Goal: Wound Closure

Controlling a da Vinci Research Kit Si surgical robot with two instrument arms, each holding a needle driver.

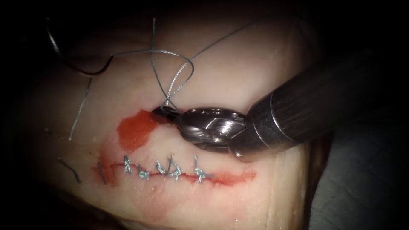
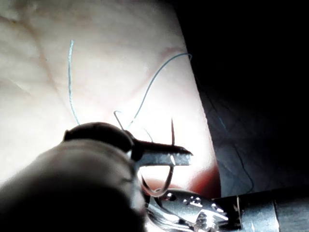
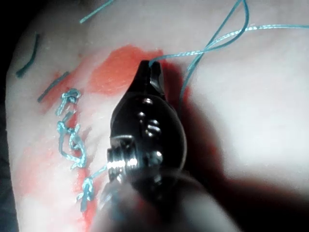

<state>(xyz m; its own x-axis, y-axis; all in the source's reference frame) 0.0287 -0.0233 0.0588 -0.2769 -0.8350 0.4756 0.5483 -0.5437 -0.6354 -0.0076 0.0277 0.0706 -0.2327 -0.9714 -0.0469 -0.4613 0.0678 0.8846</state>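
Jaws of the right tool (image 1: 167, 110) were pressed together on the thread (image 1: 179, 81), pinching it low, just above the tissue (image 1: 238, 72), at the right edge of the red fluid (image 1: 135, 130). That spot lay left of centre in the endoscope view, above roughly the middle of the cut (image 1: 230, 176). From the pinch the thread rose in a loop, crossed itself, and ran off to the upper right and upper left.

In the left wrist view, the left tool (image 2: 166, 157) had its jaws closed, seemingly on the needle (image 2: 171, 130) partway along its curve. The needle (image 1: 81, 68) sat in the dark upper left of the endoscope view, well clear of the cut and not in the tissue.

Several stitches (image 1: 170, 170) already crossed the cut, so I judged this to be thread handling late in the closure. Which step exactly could not be told. Any next move would call for keeping the loop free of snags and the needle away from it.

The right end of the cut showed no stitches. Cut ends (image 1: 80, 111) lay loose at left. The left tool's exact grip on the needle was hard to make out.
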